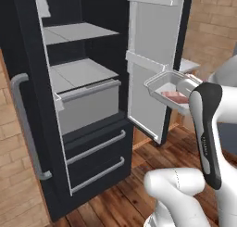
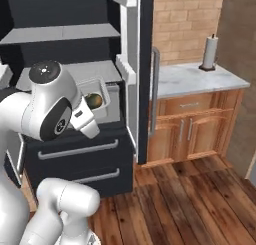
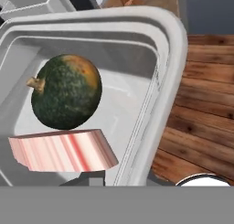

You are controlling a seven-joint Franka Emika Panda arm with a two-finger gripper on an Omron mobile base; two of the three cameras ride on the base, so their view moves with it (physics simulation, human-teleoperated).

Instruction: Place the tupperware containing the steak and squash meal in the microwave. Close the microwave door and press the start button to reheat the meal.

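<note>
The open refrigerator door stands just beside the raised tupperware, so a careless swing could clip it. The gripper pinches the tub's near edge; any tilt could roll the squash or slide the steak out.

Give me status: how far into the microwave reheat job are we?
Done: the tupperware with steak and squash is out of the open fridge, carried above the wood floor. In hand: the gripper seems shut on its rim, though its fingertips are hidden. Left: everything at the microwave, meaning loading, shutting the door, pressing start.
</note>
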